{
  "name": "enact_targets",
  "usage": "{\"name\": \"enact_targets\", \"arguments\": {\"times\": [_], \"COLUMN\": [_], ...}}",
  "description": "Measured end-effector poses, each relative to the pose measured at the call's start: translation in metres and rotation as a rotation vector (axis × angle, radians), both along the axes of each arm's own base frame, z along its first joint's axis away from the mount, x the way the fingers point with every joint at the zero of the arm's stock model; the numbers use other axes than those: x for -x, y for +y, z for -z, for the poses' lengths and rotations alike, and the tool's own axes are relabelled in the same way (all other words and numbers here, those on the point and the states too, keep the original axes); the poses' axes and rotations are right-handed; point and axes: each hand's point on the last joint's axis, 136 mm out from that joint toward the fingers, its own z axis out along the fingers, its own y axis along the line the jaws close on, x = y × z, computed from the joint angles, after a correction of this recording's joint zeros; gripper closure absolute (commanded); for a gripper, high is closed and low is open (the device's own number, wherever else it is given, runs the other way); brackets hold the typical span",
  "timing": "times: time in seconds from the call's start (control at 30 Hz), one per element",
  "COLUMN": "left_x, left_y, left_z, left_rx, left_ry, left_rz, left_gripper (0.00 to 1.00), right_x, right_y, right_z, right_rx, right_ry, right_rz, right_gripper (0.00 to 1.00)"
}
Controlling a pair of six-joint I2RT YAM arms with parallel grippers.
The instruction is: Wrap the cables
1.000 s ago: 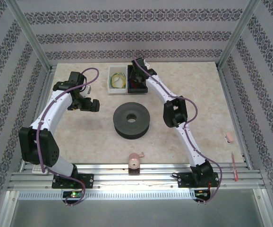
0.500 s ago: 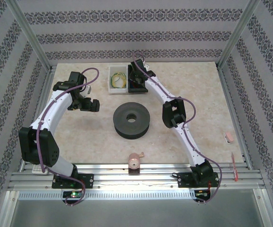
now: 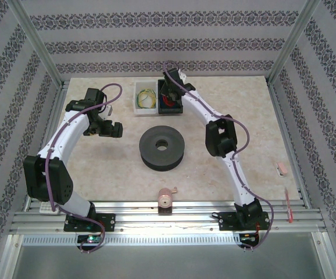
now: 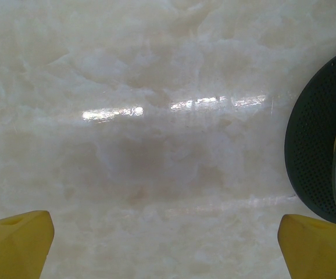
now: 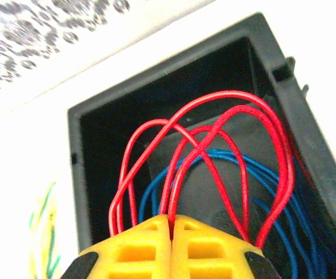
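Now that my right hand (image 5: 171, 224) has pinched shut on the cables (image 5: 286, 168), the pick is made — winding comes next.
A second ago its jaws were not yet closed over the black bin (image 5: 98, 139) at the far side of the surface (image 4: 156, 116). Now the yellow tips meet with several red loops caught between them, and the rest of the tangle arches up inside the bin above a blue wire coil (image 5: 223, 153). My left hand (image 4: 165, 244) has not stirred — spread wide, holding nothing, low over bare surface just beside the dark spool (image 3: 163, 148). I judge the next move a slow lift, watching that the blue coil stays behind.
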Motion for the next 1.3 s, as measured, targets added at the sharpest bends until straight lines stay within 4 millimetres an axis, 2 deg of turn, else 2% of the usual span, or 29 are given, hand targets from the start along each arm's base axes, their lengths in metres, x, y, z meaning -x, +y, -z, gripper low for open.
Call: {"name": "enact_targets", "arguments": {"times": [0.13, 0.27, 0.4, 0.57, 0.67, 0.77, 0.87, 0.93, 1.07, 1.17, 1.3], "left_x": [0.0, 0.0, -0.001, -0.016, -0.032, -0.05, -0.066, -0.074, -0.082, -0.084, -0.076], "left_y": [0.0, 0.0, 0.0, -0.01, -0.033, -0.077, -0.119, -0.14, -0.162, -0.174, -0.183], "left_z": [0.0, 0.0, -0.002, -0.024, -0.044, -0.066, -0.075, -0.075, -0.077, -0.079, -0.081], "left_rx": [0.0, 0.0, 0.0, 0.039, 0.082, 0.14, 0.213, 0.266, 0.392, 0.48, 0.583], "left_ry": [0.0, 0.0, -0.005, -0.078, -0.159, -0.236, -0.278, -0.297, -0.332, -0.376, -0.413], "left_rz": [0.0, 0.0, 0.0, 0.018, 0.07, 0.175, 0.268, 0.307, 0.322, 0.327, 0.338], "left_gripper": [0.01, 0.01, 0.01, 0.01, 0.01, 0.01, 0.01, 0.03, 0.18, 0.28, 0.41], "right_x": [0.002, 0.011, 0.031, 0.066, 0.086, 0.118, 0.152, 0.183, 0.225, 0.236, 0.239], "right_y": [-0.001, -0.002, 0.001, 0.007, -0.002, -0.012, -0.004, 0.003, 0.007, 0.005, 0.004], "right_z": [-0.03, -0.043, -0.046, -0.06, -0.073, -0.088, -0.108, -0.124, -0.145, -0.149, -0.144], "right_rx": [-0.015, -0.026, -0.084, -0.318, -0.431, -0.492, -0.512, -0.521, -0.532, -0.531, -0.534], "right_ry": [-0.054, -0.073, -0.074, -0.116, -0.159, -0.179, -0.211, -0.24, -0.288, -0.304, -0.293], "right_rz": [-0.009, -0.031, -0.12, -0.341, -0.462, -0.578, -0.704, -0.798, -0.911, -0.934, -0.936], "right_gripper": [1.0, 1.0, 1.0, 1.0, 1.0, 1.0, 1.0, 1.0, 1.0, 1.0, 1.0]}}
